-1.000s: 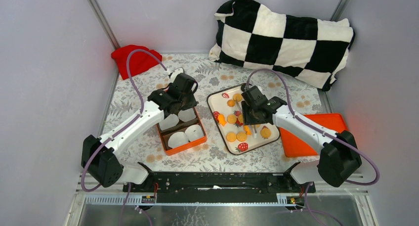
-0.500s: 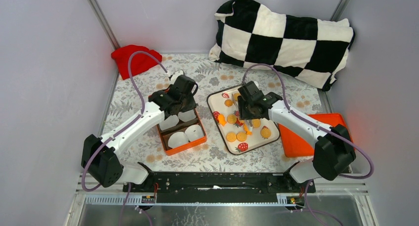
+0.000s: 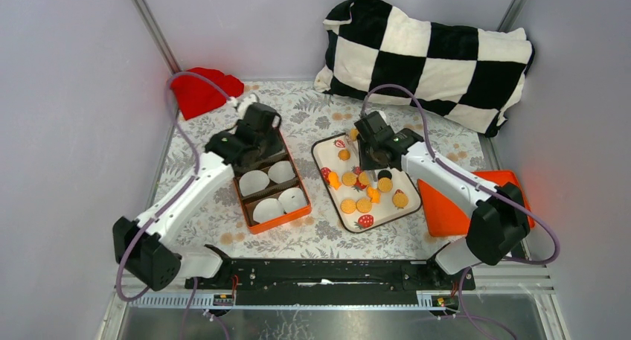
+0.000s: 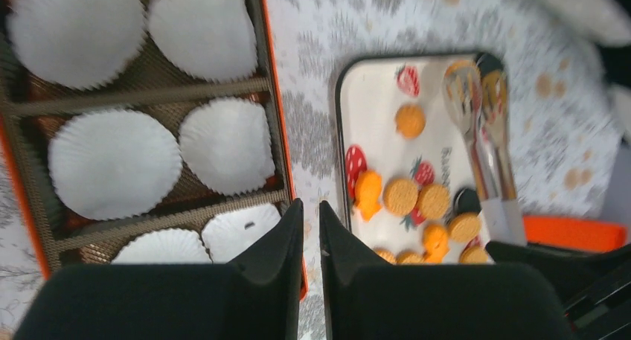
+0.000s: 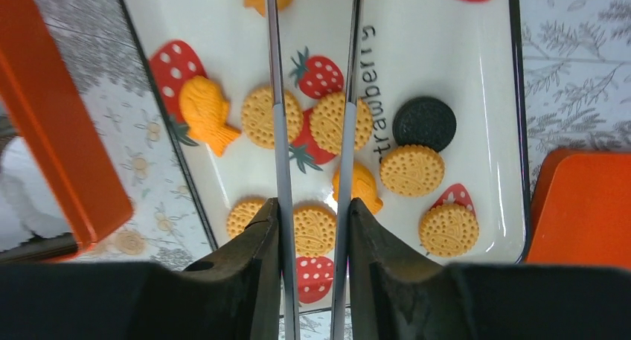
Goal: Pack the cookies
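Note:
Several cookies (image 3: 348, 205) lie on the white strawberry tray (image 3: 321, 148): round golden ones (image 5: 411, 170), a black one (image 5: 424, 123) and two orange fish-shaped ones (image 5: 202, 111). My right gripper (image 3: 370, 158) is shut on metal tongs (image 5: 277, 132), whose two arms reach out over the tray; in the right wrist view the gripper (image 5: 312, 206) hangs above the cookies. My left gripper (image 3: 257, 135) is shut and empty over the far end of the orange box (image 3: 277, 222); in the left wrist view the gripper (image 4: 311, 206) sits above the box's right wall (image 4: 274, 132). The cookies (image 4: 400, 196) and the tongs (image 4: 484, 146) also show there.
The orange box holds several white paper cups (image 4: 115, 161). An orange lid (image 3: 461, 206) lies right of the tray. A red cloth (image 3: 201, 87) sits at the back left and a black-and-white checked pillow (image 3: 428, 57) at the back right. Walls close in both sides.
My left gripper has moved back and left, still over the box's far end. My right gripper has moved with the tongs toward the tray's far side.

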